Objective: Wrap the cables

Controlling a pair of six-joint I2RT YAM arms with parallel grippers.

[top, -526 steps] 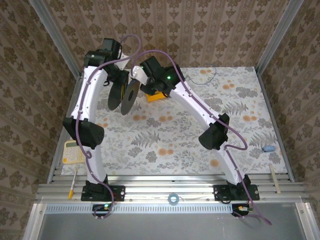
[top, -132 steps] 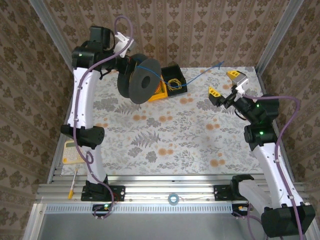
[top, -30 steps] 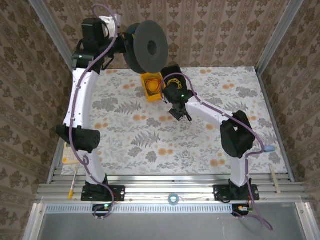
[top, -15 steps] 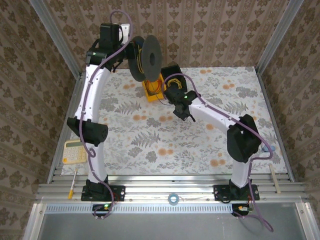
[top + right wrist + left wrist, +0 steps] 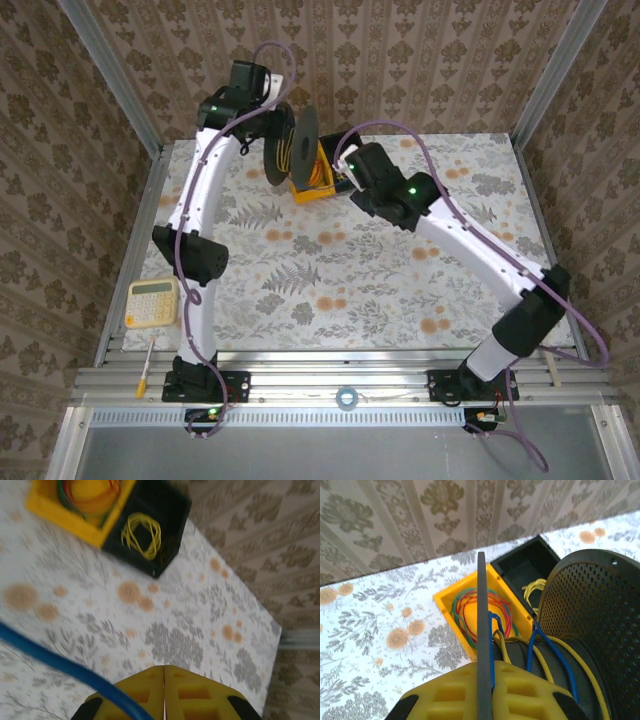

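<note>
- The blue cable (image 5: 536,645) and the yellow cable (image 5: 543,662) lay wound together around the hub of a black spool (image 5: 303,140), which hung above the far part of the table.
- A loose length of the blue cable ran slantwise through the right wrist view, crossing in front of the right gripper's left finger.
- The spool stood on edge, and the wrist view showed its far flange to be perforated.
- The left gripper (image 5: 482,672) was clamped on the thin rim of the spool's near flange, one yellow finger on each side.
- The right gripper (image 5: 164,672) had its fingers nearly together with only a slight gap. Whether the blue cable was pinched between them could not be told.
- Just below the spool sat a yellow tray (image 5: 445,597) with red, green and yellow loops coiled inside.
- A black tray (image 5: 165,510) touched the yellow tray's side and held a small yellow coil (image 5: 142,535).
- Both trays rested on the floral-patterned table (image 5: 330,270), near the far wall.
- A yellow calculator (image 5: 150,300) lay at the table's left edge, well apart from the trays.
</note>
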